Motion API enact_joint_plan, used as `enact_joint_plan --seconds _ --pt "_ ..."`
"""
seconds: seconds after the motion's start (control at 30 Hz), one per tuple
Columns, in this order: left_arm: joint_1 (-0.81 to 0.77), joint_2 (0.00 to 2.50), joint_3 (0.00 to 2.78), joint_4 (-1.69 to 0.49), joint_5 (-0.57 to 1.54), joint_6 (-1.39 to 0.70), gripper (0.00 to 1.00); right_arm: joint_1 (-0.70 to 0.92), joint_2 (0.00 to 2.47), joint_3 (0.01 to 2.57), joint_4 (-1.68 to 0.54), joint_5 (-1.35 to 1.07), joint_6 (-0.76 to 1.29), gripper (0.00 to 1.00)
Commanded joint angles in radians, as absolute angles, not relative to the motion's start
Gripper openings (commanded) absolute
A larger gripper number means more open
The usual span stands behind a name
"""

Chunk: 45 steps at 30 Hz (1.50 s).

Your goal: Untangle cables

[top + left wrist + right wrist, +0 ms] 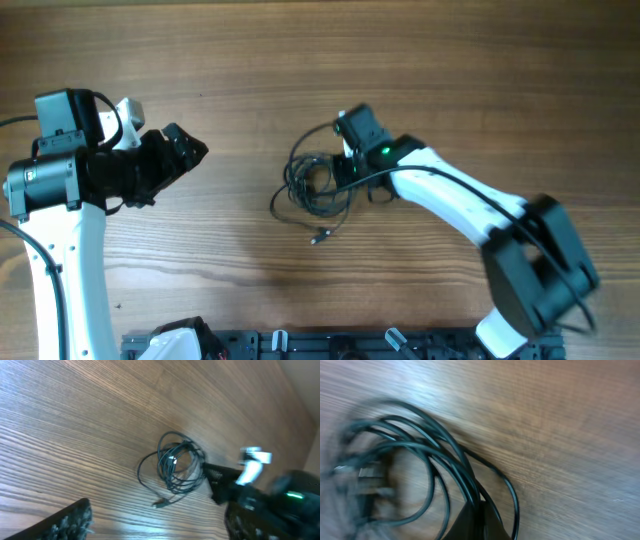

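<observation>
The right arm reaches in from the near right, its right gripper [346, 168] low at the right rim of the cable bundle [316, 190] in the middle of the table [470, 60] — strands run into its fingers, but blur hides how tightly they close. The left gripper [183, 150] hovers well to the left — jaws parted, empty.

Black cables [318, 185], brown wood-grain table [450, 70], white and black arms [450, 200], green indicator light [383, 153]

White links [440, 195] w/ blk joints [540, 262], one green LED [384, 153] lit.
</observation>
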State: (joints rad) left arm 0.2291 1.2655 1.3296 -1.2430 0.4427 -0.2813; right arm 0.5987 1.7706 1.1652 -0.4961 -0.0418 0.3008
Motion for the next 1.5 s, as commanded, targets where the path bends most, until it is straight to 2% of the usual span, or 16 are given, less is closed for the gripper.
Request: enact_joint_plan --seconds 0.0,0.23,0.27,0.33,0.37,0.43,0.53,0.63,0.7,0.8,0.87,0.93,1.03,1.27,1.4,1.47 --pt "0.185 1.252 1.328 -1.247 0.453 -0.265 0.75 0.6 1.577 1.327 -0.534 -0.06 0.234 0.04" --pt "-0.04 1.253 1.328 -1.136 0.452 -0.27 0.54 0.6 1.362 1.357 -0.539 -0.146 0.166 0.04" --pt "-0.067 1.253 1.328 -1.107 0.453 -0.27 0.59 0.6 1.351 1.357 -0.539 -0.194 0.152 0.04" --pt "-0.12 1.257 1.328 -1.045 0.452 -0.27 0.88 0.6 1.335 1.357 -0.539 -0.261 0.148 0.04" --pt "-0.137 1.261 1.328 -1.023 0.451 -0.273 0.94 0.6 1.33 1.357 -0.539 -0.279 0.149 0.04" --pt "-0.175 1.277 1.328 -0.961 0.452 -0.273 0.99 0.6 1.32 1.357 -0.537 -0.329 0.131 0.04" --pt "-0.199 1.311 1.328 -0.909 0.452 -0.273 0.99 0.6 1.299 1.357 -0.532 -0.373 0.132 0.04" --pt "-0.214 1.359 1.328 -0.892 0.452 -0.273 0.98 0.6 1.272 1.357 -0.512 -0.416 0.134 0.04" --pt "-0.221 1.403 1.328 -0.894 0.453 -0.273 0.93 0.6 1.237 1.357 -0.477 -0.44 0.148 0.04" --pt "-0.221 1.446 1.328 -0.894 0.453 -0.273 0.73 0.6 1.195 1.357 -0.441 -0.432 0.163 0.04" --pt "-0.221 1.469 1.328 -0.906 0.451 -0.272 0.62 0.6 1.167 1.357 -0.435 -0.323 0.194 0.04" --pt "-0.221 1.476 1.328 -0.926 0.418 -0.272 0.59 0.6 1.14 1.357 -0.451 -0.153 0.233 0.04" --pt "-0.221 1.476 1.328 -0.986 0.265 -0.273 0.59 0.6 1.082 1.357 -0.501 0.134 0.319 0.04" --pt "-0.218 1.476 1.328 -1.013 0.164 -0.337 0.63 0.6 1.009 1.357 -0.572 0.24 0.326 0.04" --pt "-0.202 1.475 1.328 -1.066 0.016 -0.45 0.63 0.6 1.016 1.357 -0.736 0.461 0.431 0.04" --pt "-0.161 1.47 1.328 -1.077 0.01 -0.496 0.63 0.6 1.039 1.356 -0.893 0.625 0.581 0.05"
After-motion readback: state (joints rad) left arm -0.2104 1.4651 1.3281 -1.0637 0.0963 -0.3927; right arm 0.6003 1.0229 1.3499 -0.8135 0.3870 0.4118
